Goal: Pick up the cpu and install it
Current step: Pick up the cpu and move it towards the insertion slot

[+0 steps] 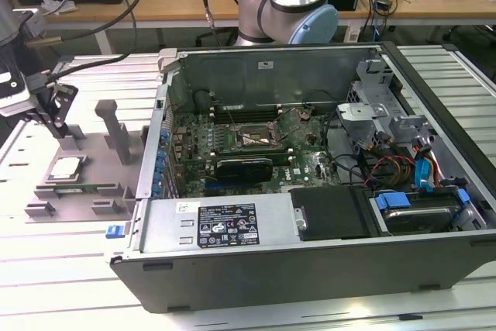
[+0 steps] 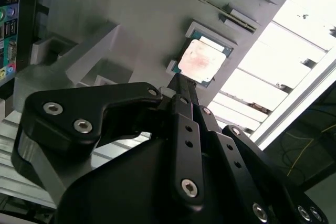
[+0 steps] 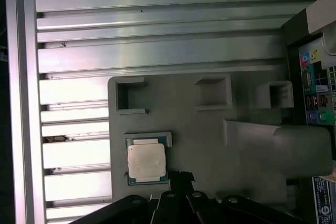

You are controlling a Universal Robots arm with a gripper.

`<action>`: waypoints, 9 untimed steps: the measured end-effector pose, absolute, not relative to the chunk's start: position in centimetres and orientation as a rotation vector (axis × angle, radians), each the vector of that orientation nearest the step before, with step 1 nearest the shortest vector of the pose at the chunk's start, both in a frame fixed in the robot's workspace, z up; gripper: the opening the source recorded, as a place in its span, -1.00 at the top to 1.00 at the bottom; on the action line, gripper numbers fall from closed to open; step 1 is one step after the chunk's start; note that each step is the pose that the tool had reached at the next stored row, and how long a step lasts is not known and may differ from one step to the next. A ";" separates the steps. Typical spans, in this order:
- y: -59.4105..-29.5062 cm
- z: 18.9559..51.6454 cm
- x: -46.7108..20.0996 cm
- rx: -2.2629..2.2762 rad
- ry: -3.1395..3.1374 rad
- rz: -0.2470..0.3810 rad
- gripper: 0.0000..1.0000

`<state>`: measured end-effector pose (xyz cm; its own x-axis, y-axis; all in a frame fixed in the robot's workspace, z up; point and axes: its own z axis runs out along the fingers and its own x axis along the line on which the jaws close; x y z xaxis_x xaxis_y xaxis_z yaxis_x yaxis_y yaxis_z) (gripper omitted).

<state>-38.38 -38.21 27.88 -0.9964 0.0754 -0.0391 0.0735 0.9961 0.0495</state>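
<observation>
Slatted aluminium table (image 1: pixel 54 284) is carrying a grey fixture plate (image 1: pixel 97 162) at the exterior view's left, with an open computer case (image 1: pixel 310 265) just beside it. The cpu (image 1: pixel 64 167) is lying flat in a square recess of this plate, in the lower left of the frame. I am watching the gripper (image 1: pixel 57 128) hanging over the plate near the cpu, its fingers pressed together and gripping nothing.

The slatted metal table (image 1: pixel 54 292) carries a grey, seemingly plastic plate (image 1: pixel 102 174) beside the open computer case (image 1: pixel 310 273)
</observation>
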 end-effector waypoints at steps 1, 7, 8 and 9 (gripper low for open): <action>-38.2 27.7 -38.5 0.115 3.098 0.074 0.79; -38.2 27.1 -39.1 0.116 3.098 0.075 0.79; -38.2 26.9 -39.2 0.116 3.098 0.074 0.79; -38.2 26.8 -39.3 0.116 3.098 0.074 0.79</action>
